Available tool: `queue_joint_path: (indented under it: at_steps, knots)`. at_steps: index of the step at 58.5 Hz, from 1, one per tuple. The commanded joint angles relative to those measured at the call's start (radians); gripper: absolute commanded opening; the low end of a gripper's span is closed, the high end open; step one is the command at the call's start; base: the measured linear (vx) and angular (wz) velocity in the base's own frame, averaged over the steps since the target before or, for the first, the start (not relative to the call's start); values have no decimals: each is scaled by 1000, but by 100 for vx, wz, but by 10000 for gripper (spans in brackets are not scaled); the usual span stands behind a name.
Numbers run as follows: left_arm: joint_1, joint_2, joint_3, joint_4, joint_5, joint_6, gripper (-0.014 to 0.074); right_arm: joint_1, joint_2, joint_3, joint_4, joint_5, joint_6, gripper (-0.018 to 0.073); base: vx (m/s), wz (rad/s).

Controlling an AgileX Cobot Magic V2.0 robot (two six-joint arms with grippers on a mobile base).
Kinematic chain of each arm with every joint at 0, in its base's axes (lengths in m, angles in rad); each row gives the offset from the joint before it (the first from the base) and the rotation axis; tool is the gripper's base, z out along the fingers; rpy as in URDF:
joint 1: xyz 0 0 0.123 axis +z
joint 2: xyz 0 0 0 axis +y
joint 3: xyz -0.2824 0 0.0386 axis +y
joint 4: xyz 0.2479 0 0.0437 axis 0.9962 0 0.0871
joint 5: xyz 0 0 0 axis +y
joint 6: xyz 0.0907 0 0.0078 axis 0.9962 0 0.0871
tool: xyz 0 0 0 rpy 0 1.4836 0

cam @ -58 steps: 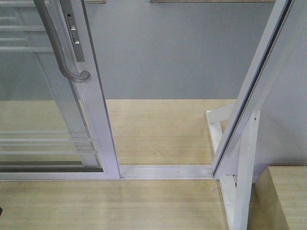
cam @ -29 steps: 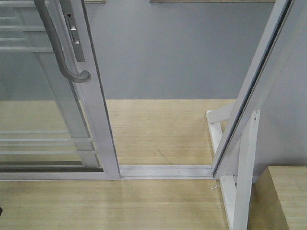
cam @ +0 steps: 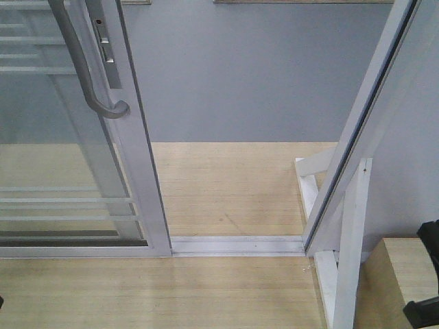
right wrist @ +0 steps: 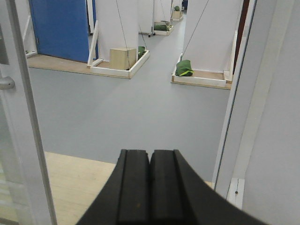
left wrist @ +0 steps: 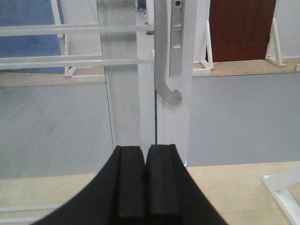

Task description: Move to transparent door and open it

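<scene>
Nearest first: left gripper (left wrist: 145, 154) fills the bottom of the left wrist view, jaws pressed together with nothing between them. Right gripper (right wrist: 150, 159) looks the same in the right wrist view, pads closed flat against each other, holding nothing. In the front view a black piece of the robot (cam: 426, 281) shows at the bottom right edge over a light wood box (cam: 405, 288); can't tell which part it is.

Transparent door (cam: 68, 157) sits at left in the front view, slid aside, its white frame edge standing on the floor track (cam: 236, 245). The doorway between that edge and the slanted white frame post (cam: 357, 130) on the right is open. Curved grey handle (cam: 82, 62) hangs on the door's frame edge, hooked end pointing right, with the lock plate (cam: 106, 44) just beside it. Thin horizontal bars (cam: 65, 202) cross the glass low down.

From the left wrist view the handle (left wrist: 161, 56) is straight ahead of the left gripper, above it and apart, not touched. From the right wrist view the door's frame edge (right wrist: 21, 108) is at far left, and the gripper points through the gap.

Wood floor (cam: 226, 185) runs under the track, then grey floor (cam: 247, 75) beyond. Farther off: a blue door (right wrist: 61, 28), white partition walls (right wrist: 208, 33), and a green bundle (right wrist: 184, 69) on a low platform.
</scene>
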State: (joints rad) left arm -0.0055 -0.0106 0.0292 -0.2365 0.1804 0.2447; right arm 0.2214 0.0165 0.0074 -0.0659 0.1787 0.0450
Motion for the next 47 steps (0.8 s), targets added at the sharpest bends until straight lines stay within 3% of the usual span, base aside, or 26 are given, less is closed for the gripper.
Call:
queue_joint_path:
  at_steps: [1, 47]
  knots:
    - [-5, -13, 16, -5, -72, 1, -6, -4, -43, 25, 0, -96, 1, -9, 0, 0]
    - [-5, -13, 16, -5, -72, 2, -6, -4, -42, 26, -2, -42, 0, -9, 0, 0]
